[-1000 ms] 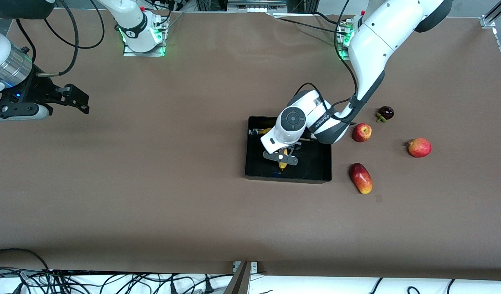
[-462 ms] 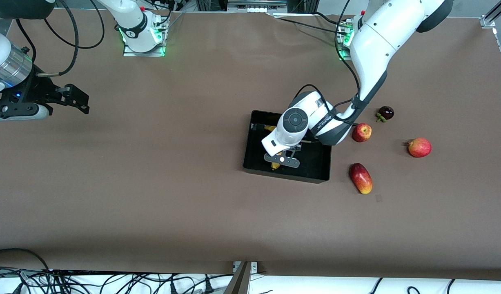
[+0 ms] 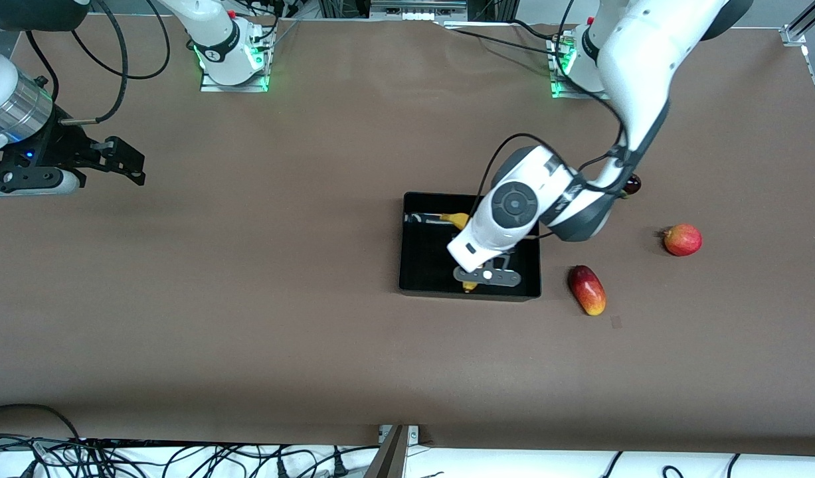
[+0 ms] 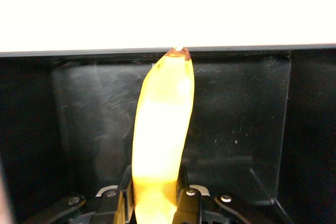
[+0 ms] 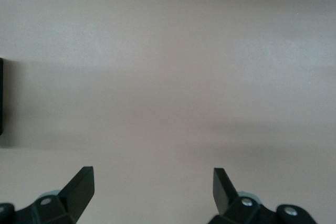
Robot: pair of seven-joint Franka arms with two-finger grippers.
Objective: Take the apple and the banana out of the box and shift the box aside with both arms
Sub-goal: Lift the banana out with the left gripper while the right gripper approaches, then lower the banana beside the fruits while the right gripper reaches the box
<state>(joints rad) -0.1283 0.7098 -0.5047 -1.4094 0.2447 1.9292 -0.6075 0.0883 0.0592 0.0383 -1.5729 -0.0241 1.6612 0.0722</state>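
Note:
The black box [image 3: 420, 265] sits mid-table. My left gripper [image 3: 477, 282] is raised above it, shut on the yellow banana [image 3: 458, 218], whose tip shows near the box wall closest to the front camera. In the left wrist view the banana [image 4: 163, 124] runs out from between the left gripper's [image 4: 155, 192] fingers toward the box wall [image 4: 247, 53]. The apple is hidden under the left arm's wrist. My right gripper [image 3: 125, 162] is open and empty, waiting over bare table at the right arm's end; it also shows in the right wrist view [image 5: 153, 182].
Beside the box toward the left arm's end lie an oblong red-yellow mango [image 3: 586, 290], a round red fruit with a pointed crown [image 3: 683, 239] and a dark purple fruit [image 3: 634, 182], partly covered by the left arm. Cables run along the table's front edge.
My left gripper lifted the banana and moved it nearer to the front camera and toward the left arm's end. The box tilted briefly, then settled. The wrist now covers the apple. The right arm stayed still.

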